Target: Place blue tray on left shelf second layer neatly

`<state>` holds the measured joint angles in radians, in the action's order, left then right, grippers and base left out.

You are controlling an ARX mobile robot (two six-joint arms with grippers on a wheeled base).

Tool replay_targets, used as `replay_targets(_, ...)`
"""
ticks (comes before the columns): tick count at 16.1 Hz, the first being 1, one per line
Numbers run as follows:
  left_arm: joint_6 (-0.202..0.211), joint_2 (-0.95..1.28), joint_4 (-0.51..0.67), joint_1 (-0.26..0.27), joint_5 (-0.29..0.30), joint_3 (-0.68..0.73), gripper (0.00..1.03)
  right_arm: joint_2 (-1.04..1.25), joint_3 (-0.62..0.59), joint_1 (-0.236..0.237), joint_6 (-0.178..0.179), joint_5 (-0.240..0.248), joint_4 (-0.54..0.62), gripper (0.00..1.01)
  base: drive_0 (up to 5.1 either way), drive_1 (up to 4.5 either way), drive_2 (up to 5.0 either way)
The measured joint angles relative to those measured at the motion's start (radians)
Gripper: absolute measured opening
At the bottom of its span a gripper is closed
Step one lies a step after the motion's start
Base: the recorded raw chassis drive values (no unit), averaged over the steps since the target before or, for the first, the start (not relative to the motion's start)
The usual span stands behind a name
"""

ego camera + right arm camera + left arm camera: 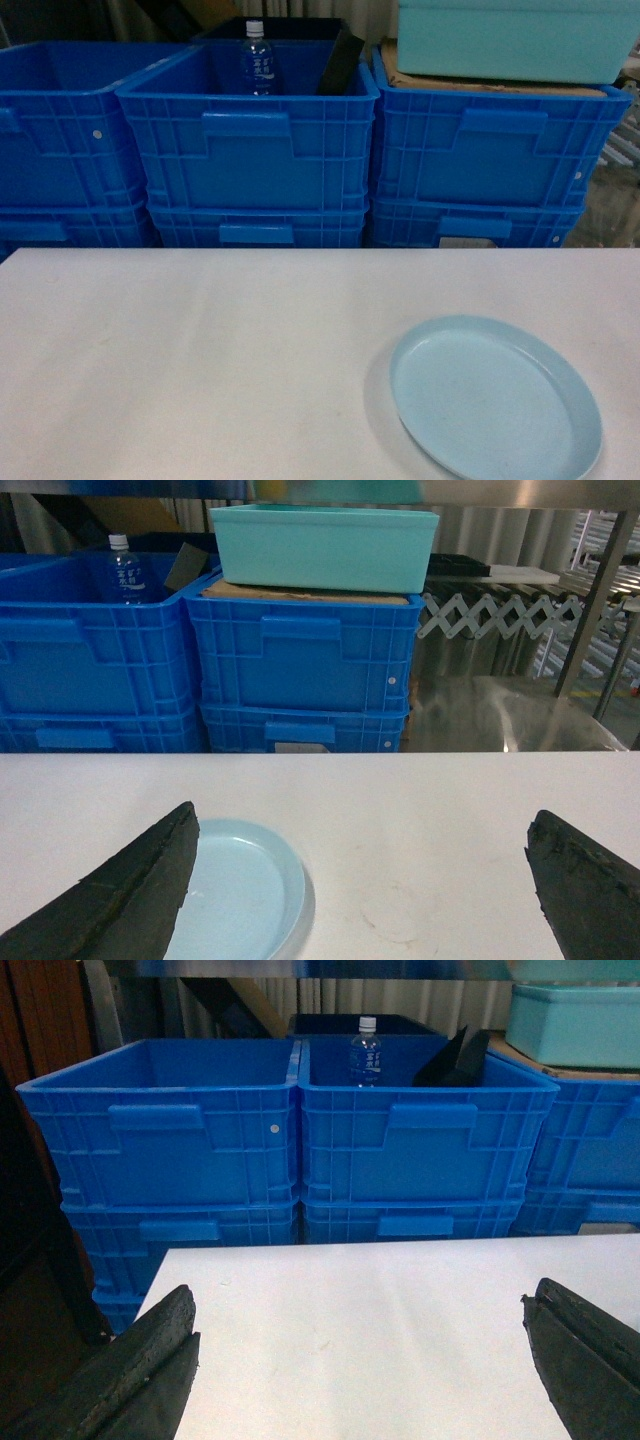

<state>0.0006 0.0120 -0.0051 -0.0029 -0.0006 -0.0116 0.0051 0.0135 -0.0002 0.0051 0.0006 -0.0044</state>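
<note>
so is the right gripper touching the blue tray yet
Cannot tell. In the right wrist view the open right gripper has its left finger overlapping the blue tray, but no gap or contact shows plainly. The head view shows the tray alone, no gripper.

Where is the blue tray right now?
The blue tray lies flat on the white table, near-right in the head view, below the open right gripper.

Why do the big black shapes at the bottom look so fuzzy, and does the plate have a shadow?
In both wrist views, the black fingers sit too close to the camera, so they blur. In the head view, the blue tray casts a soft grey shadow along its left edge on the white table; the light looks even, with no glare.
</note>
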Motion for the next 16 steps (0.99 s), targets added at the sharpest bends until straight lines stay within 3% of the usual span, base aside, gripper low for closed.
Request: replay_targets(16,0.0,0.0,0.0,0.0,0.0,0.0,0.98,0.0,0.0,0.0,0.0,0.0,0.0,0.98,0.0,0.0,0.0)
